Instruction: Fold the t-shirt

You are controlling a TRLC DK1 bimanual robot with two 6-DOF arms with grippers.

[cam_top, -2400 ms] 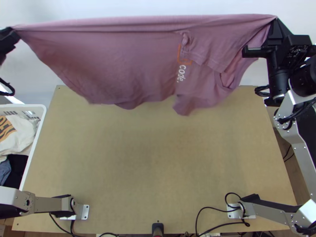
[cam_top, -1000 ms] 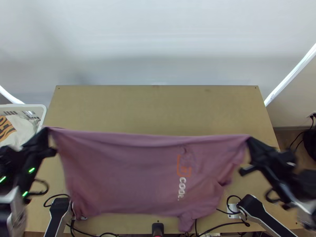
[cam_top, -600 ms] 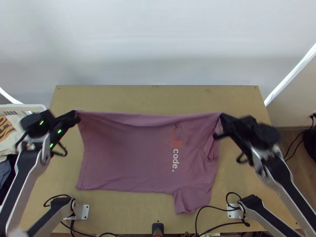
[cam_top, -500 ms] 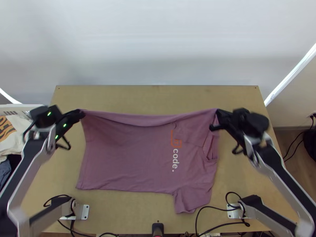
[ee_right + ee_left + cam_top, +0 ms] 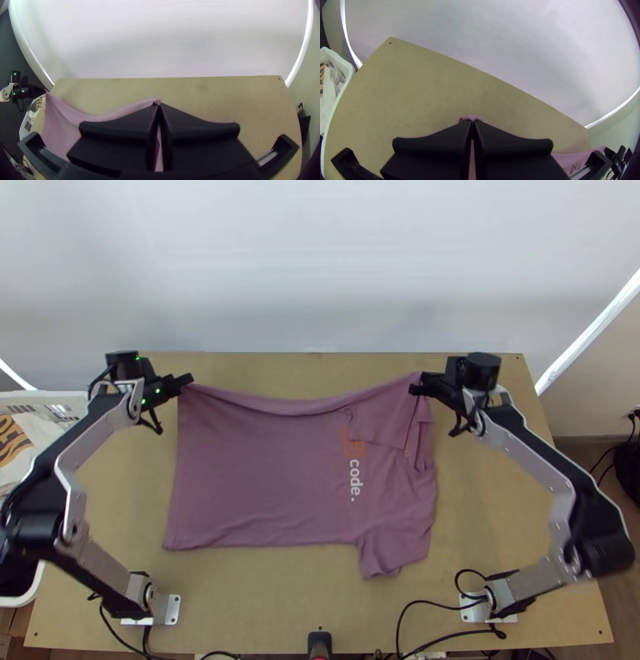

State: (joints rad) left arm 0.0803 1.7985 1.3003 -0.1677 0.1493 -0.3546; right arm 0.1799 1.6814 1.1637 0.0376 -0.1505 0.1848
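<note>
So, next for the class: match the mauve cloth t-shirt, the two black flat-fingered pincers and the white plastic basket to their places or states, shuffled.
1. t-shirt
2. left pincer
3. right pincer
4. basket

A. shut on cloth at the sleeve-and-collar end
B. beside the light wooden table
C. mostly spread, bearing orange-and-white print
D. shut on cloth at the hem end

Pairs: 1-C, 2-D, 3-A, 4-B

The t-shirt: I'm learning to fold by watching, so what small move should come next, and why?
Probably lower the left gripper and the right gripper together to the table: they pinch the far edge of the t-shirt, which sags between them, while its near part lies spread.
</note>
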